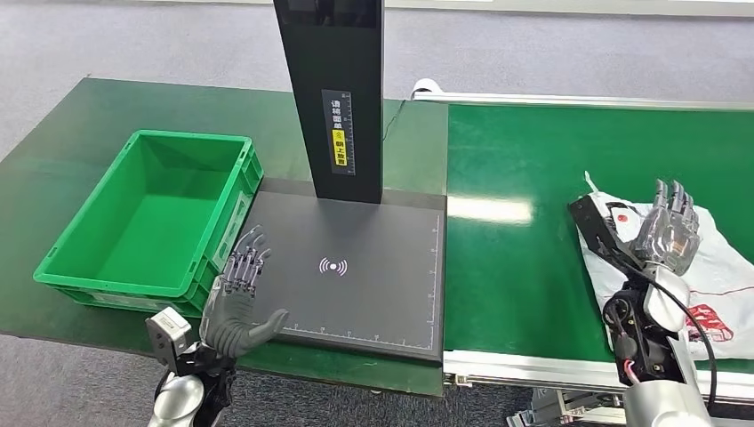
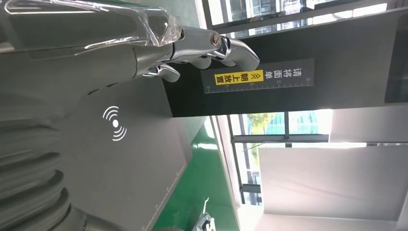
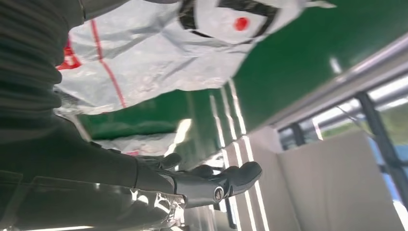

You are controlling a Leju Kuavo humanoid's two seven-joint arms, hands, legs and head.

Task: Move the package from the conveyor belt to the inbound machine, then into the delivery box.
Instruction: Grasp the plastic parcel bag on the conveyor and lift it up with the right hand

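Observation:
The package (image 1: 722, 271) is a flat white plastic bag with red and black print, lying on the green conveyor belt (image 1: 525, 258) at the right. My right hand (image 1: 669, 233) hovers over its left part, fingers spread and holding nothing; in the right wrist view the package (image 3: 159, 53) lies just beyond the fingers (image 3: 211, 180). My left hand (image 1: 240, 298) is open above the front left corner of the inbound machine's black scanning plate (image 1: 356, 267). The green delivery box (image 1: 151, 213) stands empty to the left of the plate.
A black post (image 1: 331, 98) with a yellow label rises from the back of the plate. The box and machine stand on a green table (image 1: 53, 151). The belt's metal rail (image 1: 533, 365) runs along its front edge. Grey floor surrounds everything.

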